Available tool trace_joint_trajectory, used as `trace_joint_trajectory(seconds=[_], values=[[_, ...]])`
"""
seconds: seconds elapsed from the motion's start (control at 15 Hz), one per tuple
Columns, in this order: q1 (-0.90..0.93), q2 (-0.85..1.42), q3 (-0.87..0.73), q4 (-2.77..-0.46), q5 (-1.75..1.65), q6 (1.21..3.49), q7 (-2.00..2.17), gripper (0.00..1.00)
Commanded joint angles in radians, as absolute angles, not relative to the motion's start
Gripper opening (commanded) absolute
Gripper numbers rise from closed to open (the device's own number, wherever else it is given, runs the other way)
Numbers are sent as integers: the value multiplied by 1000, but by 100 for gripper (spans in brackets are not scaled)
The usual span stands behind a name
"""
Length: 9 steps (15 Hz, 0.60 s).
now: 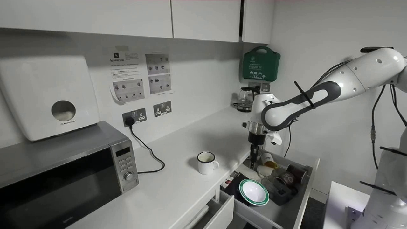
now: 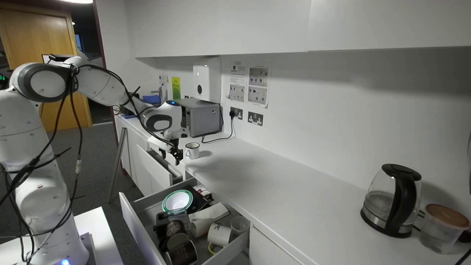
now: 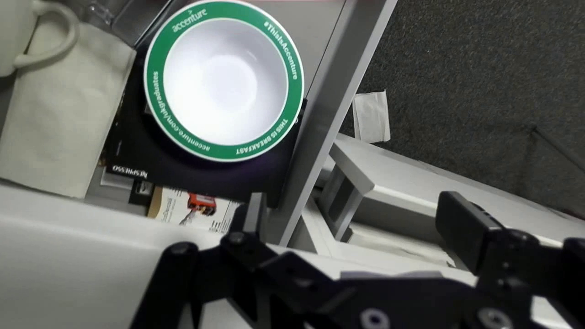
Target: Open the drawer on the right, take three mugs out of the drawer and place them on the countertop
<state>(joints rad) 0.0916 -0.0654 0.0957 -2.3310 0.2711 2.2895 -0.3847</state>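
Note:
The drawer (image 1: 307, 190) stands pulled out, its white front (image 2: 138, 228) facing the robot's base. A white mug with a dark rim (image 1: 206, 163) is upright on the white countertop (image 1: 178, 194). Inside the drawer lie a white mug with a yellow handle (image 2: 219, 235) and a pale mug (image 2: 201, 227), both on their sides; part of a pale mug (image 3: 13, 39) shows in the wrist view. My gripper (image 3: 361, 219) is open, nothing between its fingers. It hangs near the countertop's front edge, close to the standing mug in an exterior view (image 2: 171, 156).
Also in the drawer are a green-rimmed bowl (image 1: 253, 191), dark mugs (image 2: 182, 253), a glass (image 2: 240, 224) and a black box (image 3: 192, 171). A neighbouring drawer (image 1: 222, 213) stands partly out. A microwave (image 1: 79, 178) and a kettle (image 2: 393, 200) stand on the countertop.

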Motion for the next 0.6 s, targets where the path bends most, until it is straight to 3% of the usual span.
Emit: trace_joint_trajectory(seconds=[0.0, 0.53], values=[[101, -84, 85, -2368, 302, 2302, -403, 100], [107, -123, 79, -2422, 335, 2320, -422, 100]])
